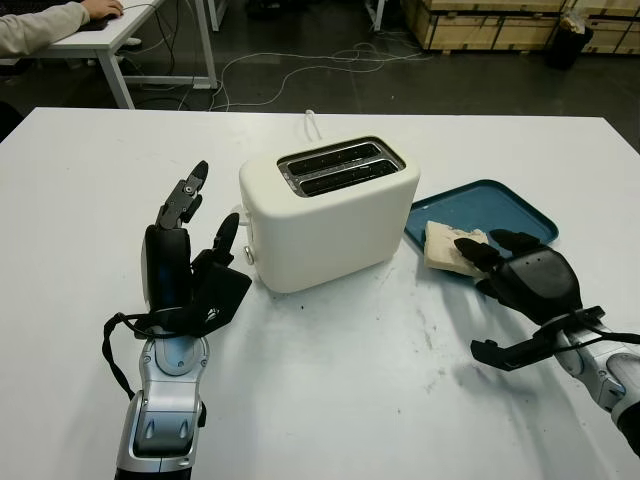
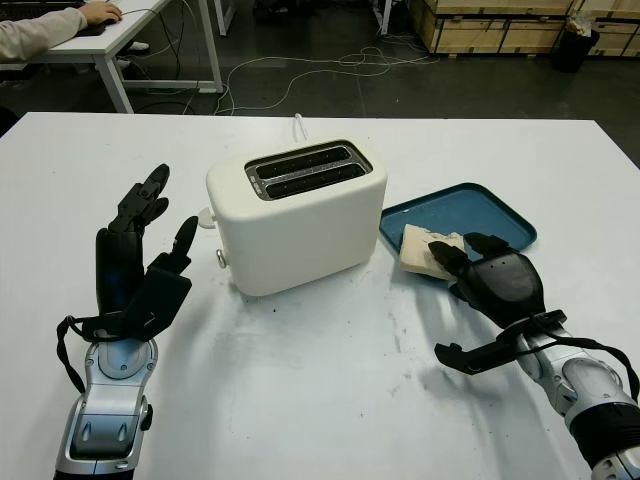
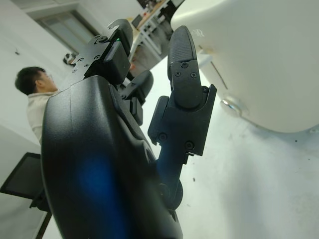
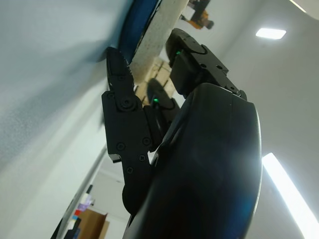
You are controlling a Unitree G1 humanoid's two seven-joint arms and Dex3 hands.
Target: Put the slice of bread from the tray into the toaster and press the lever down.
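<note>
The white table [image 1: 330, 400] carried the cream toaster [image 1: 330, 215], beside it the blue tray [image 1: 500, 205] held the bread slice [image 1: 443, 245], right hand [image 1: 525, 275] reaching onto it ungrasped, left hand [image 1: 185, 265] open beside the toaster.

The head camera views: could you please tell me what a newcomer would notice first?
The white toaster stands mid-table with both slots empty. To its right, the right hand reaches onto the blue tray, its fingers at the slice of bread, not yet gripping it. The left hand is raised, open, beside the toaster's left end.
</note>
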